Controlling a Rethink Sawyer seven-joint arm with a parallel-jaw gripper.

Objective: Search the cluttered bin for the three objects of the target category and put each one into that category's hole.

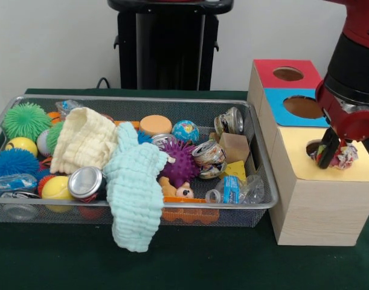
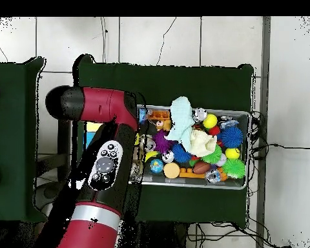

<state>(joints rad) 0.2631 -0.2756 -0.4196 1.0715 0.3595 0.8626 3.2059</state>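
The silver wire-mesh bin (image 1: 172,204) lies on the green table, full of toys, cloths and cans; it also shows in the overhead view (image 2: 243,186). The yellow-topped wooden box (image 1: 320,193) stands right of it. Its round hole (image 1: 314,147) shows only as a dark edge behind the gripper. My gripper (image 1: 335,158) hangs low over the yellow top at the hole. It is shut on a crumpled ball of wrapper (image 1: 346,156) with white, red and silvery patches. In the overhead view my arm (image 2: 106,161) hides the gripper and most of the boxes.
A blue-topped box (image 1: 302,107) and a red-topped box (image 1: 288,74) stand behind the yellow one. In the bin lie crushed cans (image 1: 86,181) (image 1: 208,153), a mint cloth (image 1: 133,187) hanging over the front rim, a cream cloth (image 1: 84,142), a purple spiky ball (image 1: 179,163) and a plastic bottle (image 1: 232,192).
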